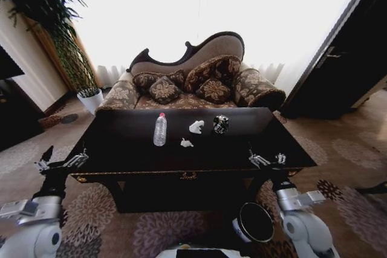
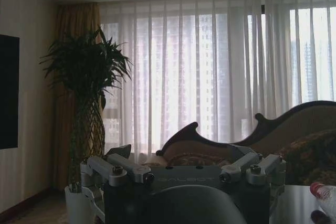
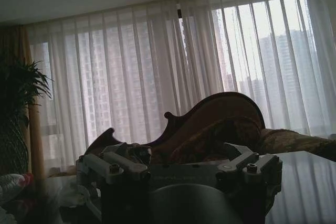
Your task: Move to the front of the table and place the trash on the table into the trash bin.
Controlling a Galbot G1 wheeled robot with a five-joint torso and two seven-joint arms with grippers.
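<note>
Bright curtained windows (image 1: 199, 10) and a patterned sofa (image 1: 193, 83) stand behind the glossy black surface (image 1: 121, 149), which fills the middle of the head view. Left hand (image 1: 60, 162) hovers just off the surface's front left corner, its fingers spread with nothing between them; the left wrist view shows the same wide gap, with the red cap at the edge of that view. Right hand (image 1: 267, 159) sits over the front right edge, fingers likewise spread apart and holding nothing. Farther in, near the surface's middle, the clear bottle (image 1: 160, 130) lies with its long axis running front to back, red cap pointing away from the robot toward the sofa. To its right lie two white paper bits: the smaller (image 1: 186, 143) nearer the robot, the larger (image 1: 196, 127) farther back. Beside the larger bit sits the dark shiny object (image 1: 221, 124). On the carpet below the front right edge stands the round black trash bin (image 1: 255, 222), near the right arm.
</note>
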